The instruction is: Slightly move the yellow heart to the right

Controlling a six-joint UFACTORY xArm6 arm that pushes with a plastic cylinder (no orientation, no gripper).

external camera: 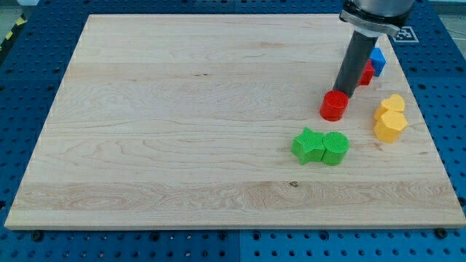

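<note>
On the pale wooden board (182, 131), my tip (344, 94) stands just behind the red cylinder block (334, 106), seemingly touching it. To the view's right lie the yellow heart block (393, 103) and the yellow hexagon block (389, 126), touching each other. Below are the green star block (309, 145) and green cylinder block (336, 148), also touching. Behind the rod, a second red block (367, 73) and a blue block (377, 61) show partly.

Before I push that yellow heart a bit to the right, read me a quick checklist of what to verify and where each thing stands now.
1. My tip beside the heart's left: not ok, it is at the red cylinder.
2. Yellow heart in view: ok.
3. Heart free of neighbours: not ok, yellow hexagon touches it.
4. Board left to the heart's right: ok, but little.
5. Green blocks out of the way: ok.
</note>
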